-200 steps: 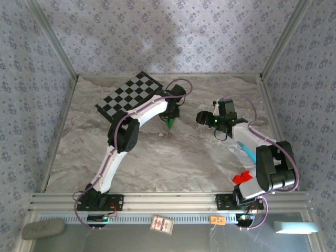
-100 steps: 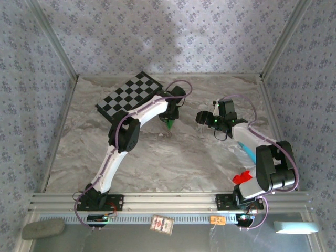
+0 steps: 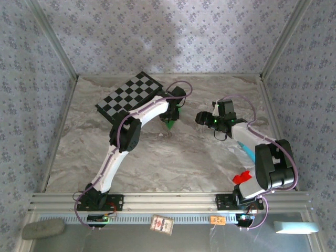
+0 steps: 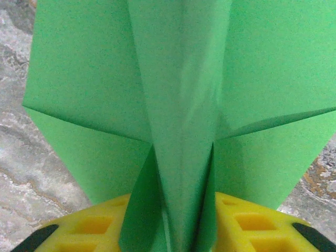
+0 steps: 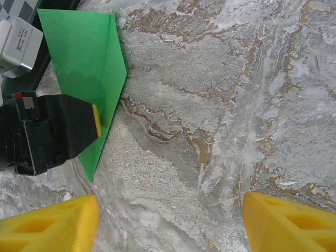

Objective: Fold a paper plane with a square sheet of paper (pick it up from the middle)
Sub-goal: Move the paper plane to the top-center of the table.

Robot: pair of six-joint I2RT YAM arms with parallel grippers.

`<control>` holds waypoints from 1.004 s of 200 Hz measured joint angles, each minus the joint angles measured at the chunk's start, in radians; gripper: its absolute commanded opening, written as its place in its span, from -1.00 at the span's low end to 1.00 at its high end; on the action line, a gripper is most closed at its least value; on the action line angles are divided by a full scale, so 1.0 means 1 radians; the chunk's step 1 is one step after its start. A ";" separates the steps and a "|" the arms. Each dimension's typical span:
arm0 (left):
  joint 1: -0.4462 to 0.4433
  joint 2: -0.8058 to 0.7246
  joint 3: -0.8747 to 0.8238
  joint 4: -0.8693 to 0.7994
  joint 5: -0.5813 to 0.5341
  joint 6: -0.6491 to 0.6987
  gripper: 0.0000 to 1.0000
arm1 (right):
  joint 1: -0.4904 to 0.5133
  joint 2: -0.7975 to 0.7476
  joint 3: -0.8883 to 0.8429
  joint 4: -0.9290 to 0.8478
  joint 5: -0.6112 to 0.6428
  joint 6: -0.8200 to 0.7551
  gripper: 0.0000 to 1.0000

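Here's the paper plane [image 4: 178, 105], creased and dart-shaped, so the folding looks finished and this reads as the set-down. It sits near the middle of the tabletop [image 3: 173, 163], a little toward the far edge, just beside the checkered board [image 3: 129, 94]. The left end effector [image 3: 170, 117] has the plane's keel between its yellow pads [image 4: 94, 226]. Whether they pinch it or merely flank it, I cannot tell. The right end effector [image 5: 170, 220] hovers nearby, toward the right edge, jaws wide with nothing but bare marble between them. Next call, I'd say: the left needs its pads clear of the keel, then a straight lift away, so the paper isn't dragged along.
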 measured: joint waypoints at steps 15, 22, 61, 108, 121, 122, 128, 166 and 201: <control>0.000 0.000 0.000 0.000 0.000 0.000 -0.16 | 0.000 0.001 0.000 0.000 0.000 0.003 0.47; 0.000 0.001 0.000 0.000 0.000 0.000 -0.16 | 0.000 0.003 0.000 0.000 0.000 0.003 0.47; -0.001 0.002 0.005 -0.003 0.000 -0.004 -0.19 | 0.001 0.006 0.000 0.000 -0.005 0.007 0.47; -0.004 0.021 0.059 -0.035 0.003 -0.014 -0.19 | 0.001 0.006 0.000 0.000 -0.006 0.007 0.47; -0.005 0.020 0.064 -0.037 0.003 -0.024 -0.19 | 0.001 0.006 0.000 0.000 -0.006 0.007 0.47; -0.005 0.020 0.064 -0.037 0.003 -0.024 -0.19 | 0.002 0.006 0.000 0.000 -0.006 0.007 0.47; -0.006 0.018 0.064 -0.037 0.001 -0.028 -0.19 | 0.003 0.006 0.000 0.000 -0.006 0.007 0.47; -0.009 -0.012 0.064 -0.051 -0.016 -0.052 -0.12 | 0.005 0.006 0.000 -0.001 -0.006 0.007 0.48; -0.009 -0.076 0.063 -0.051 -0.034 -0.060 -0.06 | 0.005 0.006 0.000 -0.002 -0.002 0.006 0.51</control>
